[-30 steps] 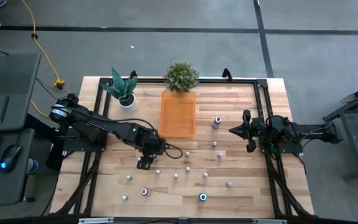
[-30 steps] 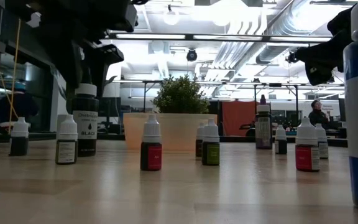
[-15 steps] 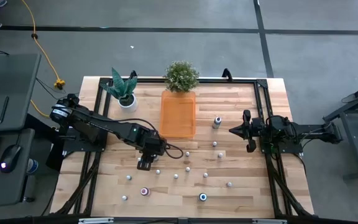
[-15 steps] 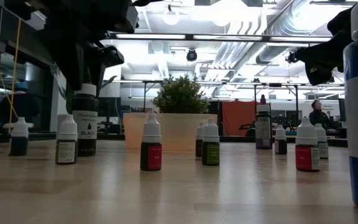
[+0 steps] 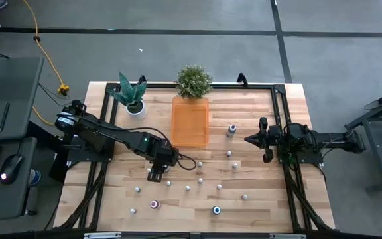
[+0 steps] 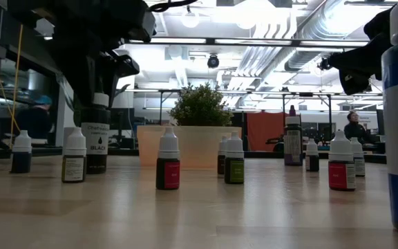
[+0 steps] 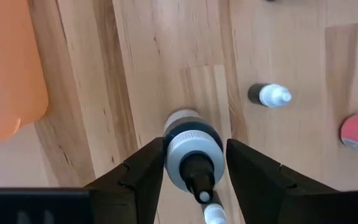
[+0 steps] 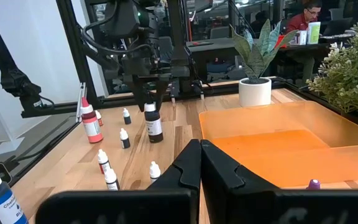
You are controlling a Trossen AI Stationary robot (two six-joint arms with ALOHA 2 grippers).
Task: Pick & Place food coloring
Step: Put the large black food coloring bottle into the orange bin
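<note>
One black bottle (image 6: 96, 135) upright under my left gripper (image 7: 194, 163), fingers closing on its cap, long axis vertical, tip up, label reading BLACK, on the table (image 5: 257, 206) just before the orange tray (image 5: 190, 121), my right gripper (image 5: 249, 140) pressed together, waiting far right.

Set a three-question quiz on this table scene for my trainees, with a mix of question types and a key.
1. True or false: the right gripper holds a bottle.
2. The left gripper is closing on: A) the black food coloring bottle; B) a red bottle; C) a blue bottle.
3. How many potted plants stand near the orange tray?

Key: 1 false, its fingers are shut on nothing; 2 A; 3 two.
</note>
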